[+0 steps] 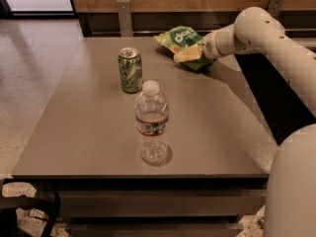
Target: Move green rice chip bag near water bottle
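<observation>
The green rice chip bag (180, 37) is at the far right of the table, tilted up off the surface. My gripper (187, 55) reaches in from the right and is closing on the bag's near edge with its pale fingers. The water bottle (152, 125), clear with a white cap and a red-and-white label band, stands upright near the table's front middle. The bag is well behind it and to its right.
A green soda can (130, 70) stands upright behind the bottle and a little to its left. The grey table (79, 132) has its front edge just below the bottle. A wooden wall and rail run behind the table. My white arm crosses the right side.
</observation>
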Robot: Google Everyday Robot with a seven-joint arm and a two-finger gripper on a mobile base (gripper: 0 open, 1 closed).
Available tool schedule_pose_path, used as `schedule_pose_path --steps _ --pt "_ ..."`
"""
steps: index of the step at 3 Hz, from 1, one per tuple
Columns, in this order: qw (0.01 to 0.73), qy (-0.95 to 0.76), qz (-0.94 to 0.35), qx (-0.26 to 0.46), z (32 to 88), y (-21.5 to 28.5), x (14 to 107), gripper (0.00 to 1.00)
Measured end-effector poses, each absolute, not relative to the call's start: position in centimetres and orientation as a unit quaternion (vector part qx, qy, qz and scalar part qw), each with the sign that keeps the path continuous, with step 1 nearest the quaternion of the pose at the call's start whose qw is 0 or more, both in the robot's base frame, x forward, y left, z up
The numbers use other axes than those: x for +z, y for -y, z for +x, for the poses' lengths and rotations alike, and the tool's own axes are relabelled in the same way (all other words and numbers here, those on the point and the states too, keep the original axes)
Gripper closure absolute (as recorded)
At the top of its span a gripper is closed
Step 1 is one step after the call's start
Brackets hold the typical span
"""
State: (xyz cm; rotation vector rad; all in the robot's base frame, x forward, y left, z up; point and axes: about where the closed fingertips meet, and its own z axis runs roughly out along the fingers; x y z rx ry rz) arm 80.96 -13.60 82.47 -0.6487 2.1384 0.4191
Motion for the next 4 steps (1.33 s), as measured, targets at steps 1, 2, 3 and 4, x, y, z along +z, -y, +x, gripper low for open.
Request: schedule_pose_path --steps 1,2,3,4 --pt "0.42 -0.853 -0.259 0.167 80.96 13.55 82.6 0.49" --pt "0.42 -0.853 -0.259 0.168 80.96 13.54 82.6 0.8" --pt "0.42 -0.853 -0.259 0.168 80.96 13.54 82.64 1.0" --pt "0.42 -0.854 -0.259 0.168 80.97 13.49 82.59 1.0"
